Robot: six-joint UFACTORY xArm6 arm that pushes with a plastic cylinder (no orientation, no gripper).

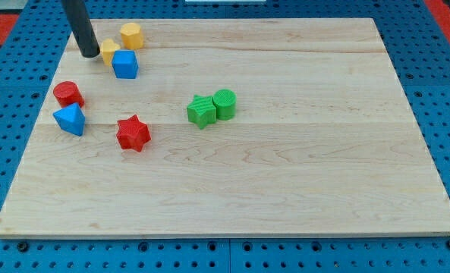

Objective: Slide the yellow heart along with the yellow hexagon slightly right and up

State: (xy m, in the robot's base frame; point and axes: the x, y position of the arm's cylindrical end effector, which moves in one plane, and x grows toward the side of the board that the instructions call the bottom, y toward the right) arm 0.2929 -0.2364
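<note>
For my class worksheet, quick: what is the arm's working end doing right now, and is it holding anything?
My tip: a plain rod, no hand, holding nothing; it sits just left of the yellow heart.

My tip sits right against the yellow heart block's left side, with the yellow hexagon block just up-right of it on the pale wooden surface.

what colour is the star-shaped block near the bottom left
Red. The star block shows clearly in the camera view, to the right of the blue block.
</note>
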